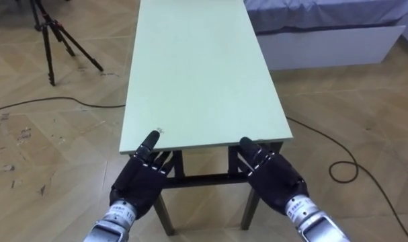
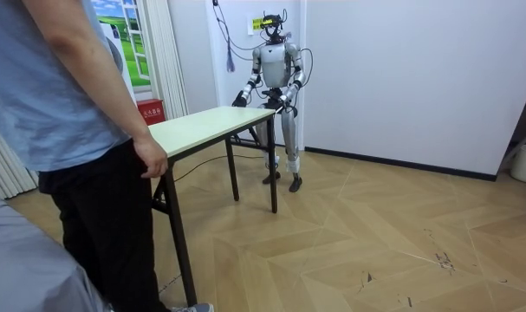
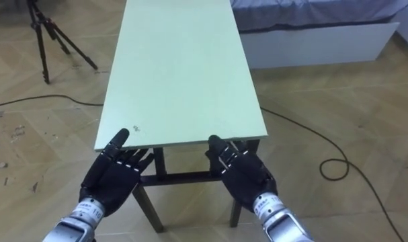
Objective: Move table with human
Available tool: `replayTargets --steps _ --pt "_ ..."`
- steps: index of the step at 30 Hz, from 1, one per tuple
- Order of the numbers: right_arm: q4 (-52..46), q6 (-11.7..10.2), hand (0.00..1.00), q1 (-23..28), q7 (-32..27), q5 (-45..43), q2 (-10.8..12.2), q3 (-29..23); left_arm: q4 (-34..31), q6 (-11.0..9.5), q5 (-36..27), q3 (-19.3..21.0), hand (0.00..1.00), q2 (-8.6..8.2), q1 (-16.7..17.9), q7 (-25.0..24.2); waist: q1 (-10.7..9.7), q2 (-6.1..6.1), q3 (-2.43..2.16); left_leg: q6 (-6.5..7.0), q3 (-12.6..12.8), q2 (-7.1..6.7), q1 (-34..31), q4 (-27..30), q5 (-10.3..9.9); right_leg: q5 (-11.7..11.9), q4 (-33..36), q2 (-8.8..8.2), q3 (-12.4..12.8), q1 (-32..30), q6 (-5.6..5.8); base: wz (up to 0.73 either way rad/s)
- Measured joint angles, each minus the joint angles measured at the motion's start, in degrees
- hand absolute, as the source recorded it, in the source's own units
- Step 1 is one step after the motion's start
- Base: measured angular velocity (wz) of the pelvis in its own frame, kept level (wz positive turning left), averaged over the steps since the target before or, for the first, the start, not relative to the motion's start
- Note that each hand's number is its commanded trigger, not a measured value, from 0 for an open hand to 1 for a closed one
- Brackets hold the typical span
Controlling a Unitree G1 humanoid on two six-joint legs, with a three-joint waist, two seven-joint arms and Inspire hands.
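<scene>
A long pale green table (image 1: 197, 67) with dark metal legs stretches away from me. My left hand (image 1: 140, 180) is at the left corner of its near edge, thumb up against the edge and fingers straight, reaching under the top. At the right corner my right hand (image 1: 277, 178) is held the same way. In the room view I stand at the far end of the table (image 2: 211, 121). A person (image 2: 81, 130) stands at the near end with one hand (image 2: 152, 160) resting on that end's edge.
A black tripod (image 1: 56, 33) stands on the wooden floor to my left. A low white bed (image 1: 324, 33) lies beyond the table on the right. A dark cable (image 1: 341, 168) loops across the floor on the right. A red box (image 2: 150, 111) sits by the wall.
</scene>
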Motion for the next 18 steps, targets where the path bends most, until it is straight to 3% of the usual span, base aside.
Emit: replayTargets --steps 18 --pt "-0.1 -0.1 0.0 -0.4 -3.0 8.2 0.8 -1.2 0.0 1.2 -0.1 0.8 0.0 -0.35 0.0 0.4 0.4 0.59 -0.33 0.14 0.0 0.03 -0.1 0.2 0.1 0.1 1.0 -0.02 0.6 -0.7 -0.09 -0.01"
